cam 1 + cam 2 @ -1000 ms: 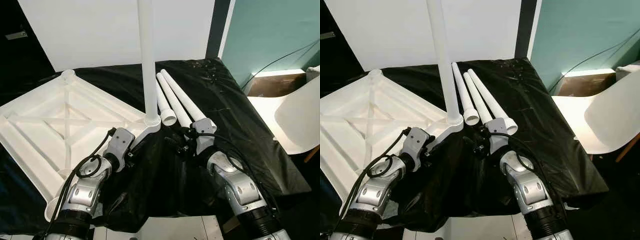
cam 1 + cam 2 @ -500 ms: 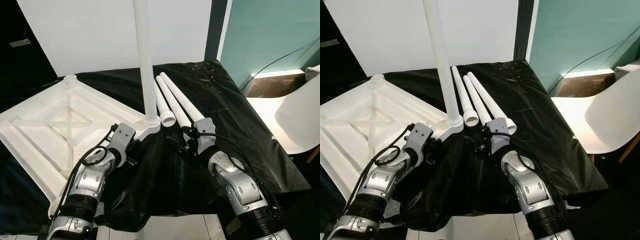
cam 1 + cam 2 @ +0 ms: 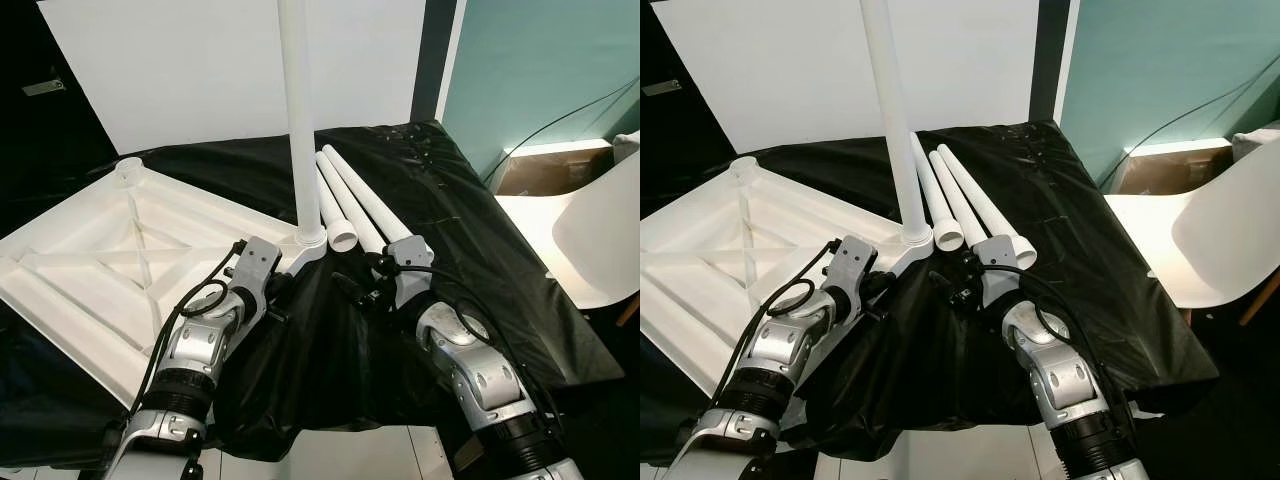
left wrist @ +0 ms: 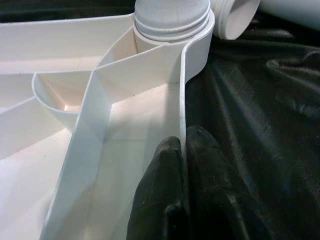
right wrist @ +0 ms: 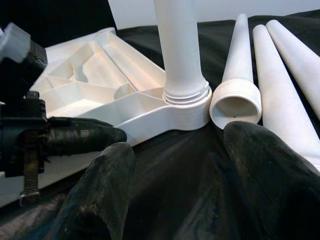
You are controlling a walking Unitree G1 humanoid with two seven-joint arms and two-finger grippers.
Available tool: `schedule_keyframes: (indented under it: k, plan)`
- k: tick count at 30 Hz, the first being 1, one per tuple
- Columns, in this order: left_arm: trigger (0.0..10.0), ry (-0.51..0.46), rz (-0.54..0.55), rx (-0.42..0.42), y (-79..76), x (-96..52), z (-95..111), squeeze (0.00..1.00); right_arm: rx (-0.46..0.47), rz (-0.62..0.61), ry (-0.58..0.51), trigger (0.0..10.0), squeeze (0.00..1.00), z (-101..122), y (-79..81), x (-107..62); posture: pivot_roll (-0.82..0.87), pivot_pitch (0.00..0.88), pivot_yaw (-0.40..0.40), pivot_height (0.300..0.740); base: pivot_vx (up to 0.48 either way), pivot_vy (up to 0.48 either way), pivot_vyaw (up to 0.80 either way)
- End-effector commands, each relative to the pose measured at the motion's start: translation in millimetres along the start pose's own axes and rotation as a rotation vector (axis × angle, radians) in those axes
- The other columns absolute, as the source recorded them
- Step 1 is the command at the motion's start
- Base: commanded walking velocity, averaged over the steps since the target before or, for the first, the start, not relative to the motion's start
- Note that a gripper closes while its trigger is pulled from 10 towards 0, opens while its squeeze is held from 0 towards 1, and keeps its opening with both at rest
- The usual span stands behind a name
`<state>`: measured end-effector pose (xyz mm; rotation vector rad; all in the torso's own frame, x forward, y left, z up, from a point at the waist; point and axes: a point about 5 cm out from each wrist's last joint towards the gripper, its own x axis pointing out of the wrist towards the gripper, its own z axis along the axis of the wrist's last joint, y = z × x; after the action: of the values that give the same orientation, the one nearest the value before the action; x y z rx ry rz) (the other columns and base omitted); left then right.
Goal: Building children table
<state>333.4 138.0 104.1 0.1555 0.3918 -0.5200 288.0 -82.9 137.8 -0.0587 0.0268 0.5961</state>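
Observation:
The white table top (image 3: 110, 285) lies upside down on the black cloth, ribs facing up. One white leg (image 3: 297, 120) stands upright, screwed into the corner socket (image 4: 172, 20) nearest the middle. Three loose legs (image 3: 365, 205) lie side by side just beyond that corner. My left gripper (image 4: 182, 142) is shut on the table top's thin rim, a short way from the socket. Above the cloth in front of the corner, my right gripper (image 5: 180, 145) stands open with nothing between its fingers, pointing at the socket and at the open end of the nearest loose leg (image 5: 236, 102).
The black cloth (image 3: 480, 250) covers a low platform whose right edge drops off near a white chair (image 3: 600, 235). A brown box (image 3: 535, 170) sits by the teal wall. A white board (image 3: 190, 60) stands at the back.
My left arm has swung in towards the middle, and the table top has turned a little with it. The right gripper has stayed where it was.

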Motion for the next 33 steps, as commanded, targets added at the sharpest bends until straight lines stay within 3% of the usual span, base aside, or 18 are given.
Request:
schedule_keyframes:
  k: [1, 4, 5, 6, 7, 8, 9, 10, 11, 15, 19, 20, 28, 29, 30, 31, 33]
  plan:
    - [0.0, 0.07, 0.218, -0.067, 14.6, -1.1, -17, 0.0, 0.004, -0.009, -0.004, 10.0, 0.0, 0, 0.6, 0.9, -0.01, 0.0, 0.07, 0.74, 0.0, 0.0, 0.0]
    - [0.0, 0.027, 0.237, -0.066, 17.1, -1.2, -10, 0.0, 0.012, -0.014, -0.003, 10.0, 0.0, -2, 1.5, 0.1, 0.0, 0.0, 0.072, 0.74, 0.0, 0.0, 0.0]
    - [4.7, -0.028, 0.22, -0.039, 14.2, -0.9, -3, 0.0, 0.013, -0.014, -0.002, 10.0, 0.0, -2, 1.0, -0.3, 0.0, 0.0, 0.06, 0.74, 0.0, 0.0, 0.0]
    - [8.0, -0.078, 0.196, -0.017, 10.0, -0.8, 4, 0.0, 0.012, -0.012, 0.0, 10.0, 0.0, -3, 0.8, -0.5, 0.0, 0.0, 0.06, 0.74, 0.0, 0.0, 0.0]
    - [10.0, -0.116, 0.165, -0.005, 5.4, -0.3, 10, 0.0, 0.01, -0.01, 0.002, 10.0, 0.0, -3, 0.3, -0.6, 0.0, 0.0, 0.055, 0.74, 0.0, 0.0, 0.0]
    - [10.0, -0.116, 0.165, -0.005, 5.4, -0.3, 10, 0.0, 0.01, -0.01, 0.002, 10.0, 0.0, -3, 0.3, -0.6, 0.0, 0.0, 0.055, 0.74, 0.0, 0.0, 0.0]
    - [10.0, -0.153, 0.126, -0.011, -0.2, -0.6, 14, 0.22, 0.006, -0.007, 0.002, 10.0, 0.0, -2, 0.1, -0.2, 0.0, 0.0, 0.053, 0.74, 0.0, 0.0, 0.0]
    - [10.0, -0.153, 0.126, -0.011, -0.2, -0.6, 14, 0.22, 0.006, -0.007, 0.002, 10.0, 0.0, -2, 0.1, -0.2, 0.0, 0.0, 0.053, 0.74, 0.0, 0.0, 0.0]
    - [10.0, -0.177, 0.097, -0.028, -3.8, -1.2, 16, 1.0, 0.004, -0.005, 0.001, 10.0, 0.0, -1, -0.1, 0.2, 0.0, 0.0, 0.053, 0.74, 0.0, 0.0, 0.0]
    - [10.0, -0.196, 0.023, -0.009, -12.6, -5.1, 21, 1.0, 0.004, -0.006, -0.002, 10.0, 0.0, -1, -0.5, 0.9, 0.0, 0.0, 0.052, 0.74, 0.0, 0.0, 0.0]
    - [10.0, -0.194, 0.019, 0.006, -12.9, -6.2, 23, 1.0, 0.004, -0.008, -0.002, 10.0, 0.0, -1, -0.5, 0.9, 0.0, 0.0, 0.051, 0.74, 0.0, 0.0, 0.0]
    - [10.0, -0.173, 0.026, 0.028, -11.5, -7.4, 23, 0.0, 0.005, -0.008, -0.001, 10.0, 0.0, -1, -0.4, 0.8, 0.0, 0.0, 0.051, 0.74, 0.0, 0.0, 0.0]
    - [10.0, -0.046, 0.03, 0.033, -8.9, -8.1, 8, 0.0, 0.009, -0.008, 0.003, 10.0, 0.0, -2, 1.1, -0.5, 0.01, 0.0, 0.054, 0.74, 0.0, 0.0, 0.0]
    - [6.7, -0.034, 0.026, 0.015, -11.3, -6.5, 5, 0.0, 0.009, -0.008, 0.004, 10.0, 0.0, -3, 1.2, -0.5, 0.01, 0.0, 0.054, 0.74, 0.0, 0.0, 0.0]
    - [6.7, -0.034, 0.026, 0.015, -11.3, -6.5, 5, 0.0, 0.009, -0.008, 0.004, 10.0, 0.0, -3, 1.2, -0.5, 0.01, 0.0, 0.054, 0.74, 0.0, 0.0, 0.0]
    - [2.0, -0.045, 0.012, -0.01, -16.0, -3.4, 6, 0.0, 0.008, -0.008, 0.004, 10.0, 0.0, -2, 1.0, -0.1, 0.01, 0.0, 0.054, 0.74, 0.0, 0.0, 0.0]
    - [2.2, -0.084, 0.002, -0.018, -23.3, 1.5, 14, 0.0, 0.006, -0.008, 0.002, 10.0, 0.0, -2, 0.3, 0.8, 0.01, 0.0, 0.053, 0.74, 0.0, 0.0, 0.0]
